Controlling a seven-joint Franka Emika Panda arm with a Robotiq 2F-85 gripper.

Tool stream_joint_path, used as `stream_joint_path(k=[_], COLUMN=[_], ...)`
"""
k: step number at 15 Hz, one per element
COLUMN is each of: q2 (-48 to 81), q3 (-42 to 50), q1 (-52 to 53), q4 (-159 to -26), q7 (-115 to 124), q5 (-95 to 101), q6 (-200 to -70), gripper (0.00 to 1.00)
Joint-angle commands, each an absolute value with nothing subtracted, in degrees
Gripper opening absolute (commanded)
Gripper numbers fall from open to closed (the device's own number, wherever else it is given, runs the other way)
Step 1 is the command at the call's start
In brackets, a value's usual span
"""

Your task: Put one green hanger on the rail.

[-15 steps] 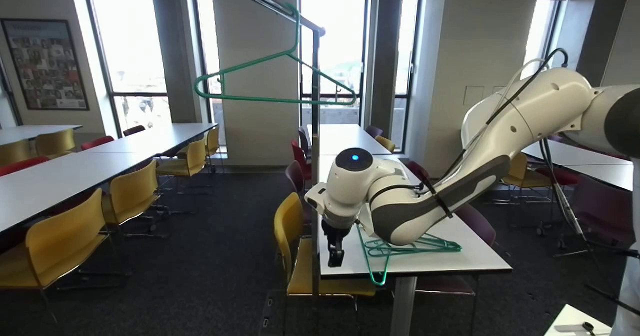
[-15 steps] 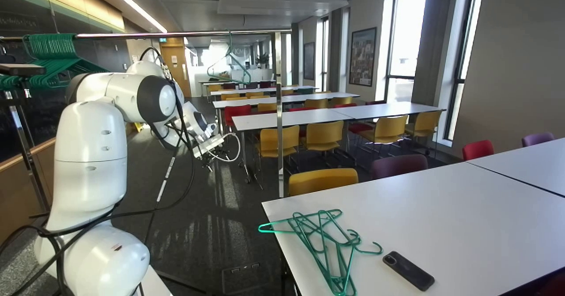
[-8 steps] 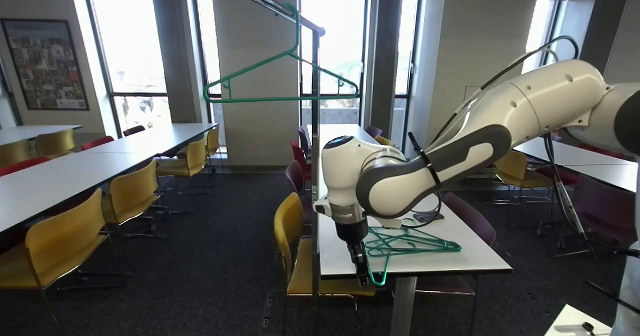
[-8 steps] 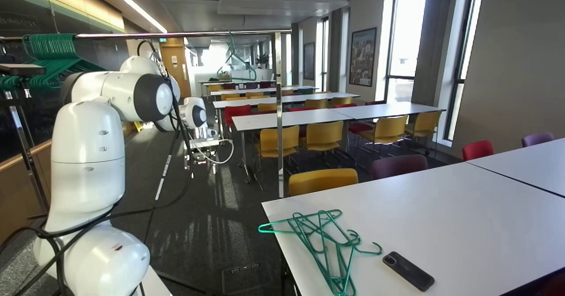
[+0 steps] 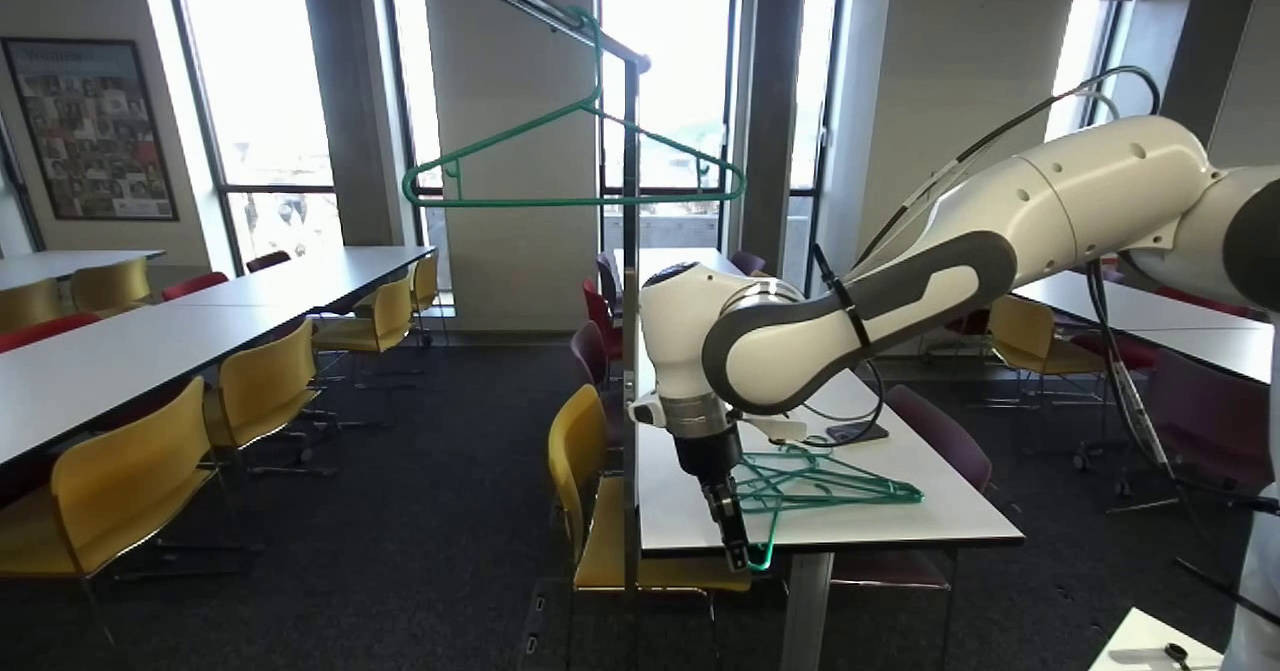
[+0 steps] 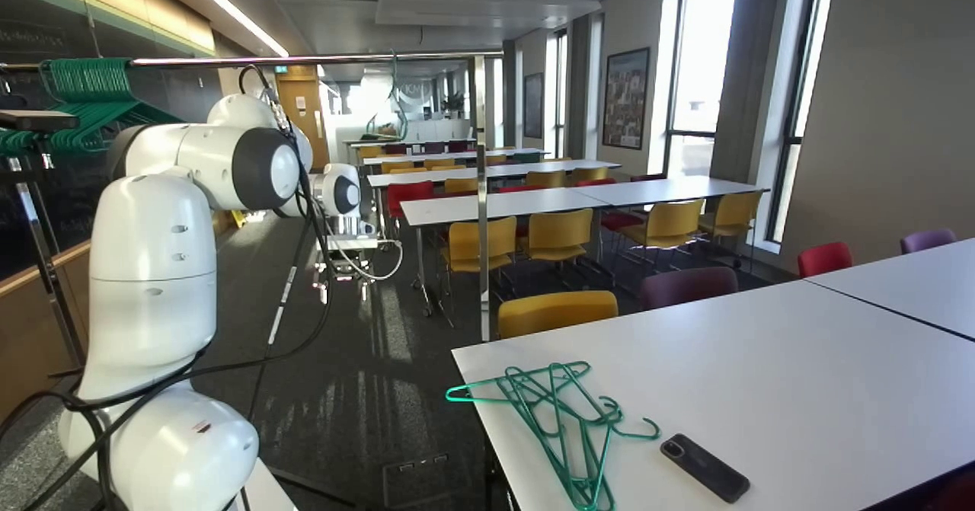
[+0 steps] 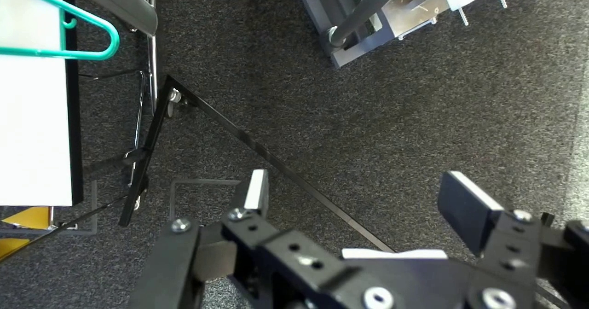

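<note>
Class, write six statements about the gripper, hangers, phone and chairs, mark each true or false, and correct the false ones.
1. The gripper is open. True.
2. A green hanger hangs from the rail. True.
3. All hangers hang on the rail. False: another hanger lies on the table.
4. The gripper holds a hanger. False: it is empty.
5. A phone lies on the table. True.
6. Every chair is yellow. False: a red chair shows too.

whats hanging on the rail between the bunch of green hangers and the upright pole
One green hanger, hooked over the rail, nearer to the upright pole than to the bunch of green hangers; an exterior view shows it.
</note>
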State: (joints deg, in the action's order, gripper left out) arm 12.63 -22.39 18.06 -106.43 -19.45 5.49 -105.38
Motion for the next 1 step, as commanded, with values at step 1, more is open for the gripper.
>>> stream_joint_path(k=[1], q2=[12.71], q3=[-21.59], q1=[18.84], q4=[-106.14], q7=[-19.53], q5=[5.34], q6=[-105.19], gripper=[1.00])
